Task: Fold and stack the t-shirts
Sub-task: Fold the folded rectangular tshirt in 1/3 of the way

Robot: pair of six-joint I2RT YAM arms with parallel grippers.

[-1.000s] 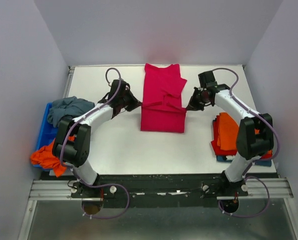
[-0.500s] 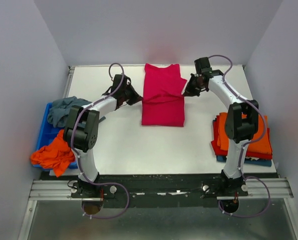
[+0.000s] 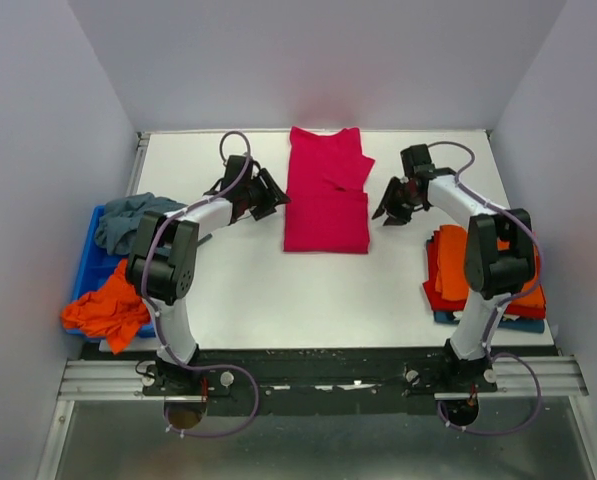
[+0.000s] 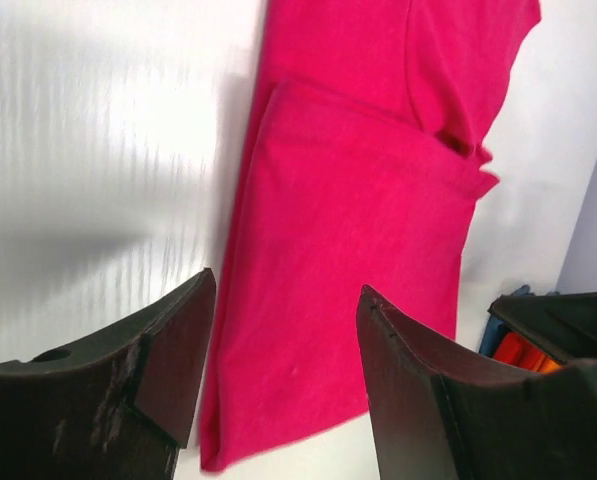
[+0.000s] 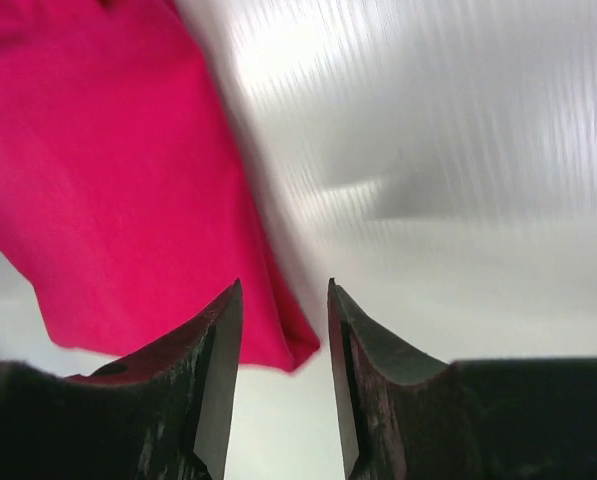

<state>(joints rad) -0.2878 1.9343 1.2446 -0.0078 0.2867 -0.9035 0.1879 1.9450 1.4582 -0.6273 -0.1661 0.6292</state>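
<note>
Pink t-shirt (image 3: 325, 205) lying folded on table (image 3: 238, 280), middle, toward far edge. Left jaws apart, nothing in them, just beside shirt's left edge. Right jaws apart too, holding nothing, near its right edge. Orange and red t-shirts (image 3: 454, 266) stacked far right.

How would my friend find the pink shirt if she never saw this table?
Look at the middle of the white table. The pink t-shirt lies there alone, folded flat. Others sit at the sides: an orange-red stack, a grey-blue shirt, an orange shirt.
</note>
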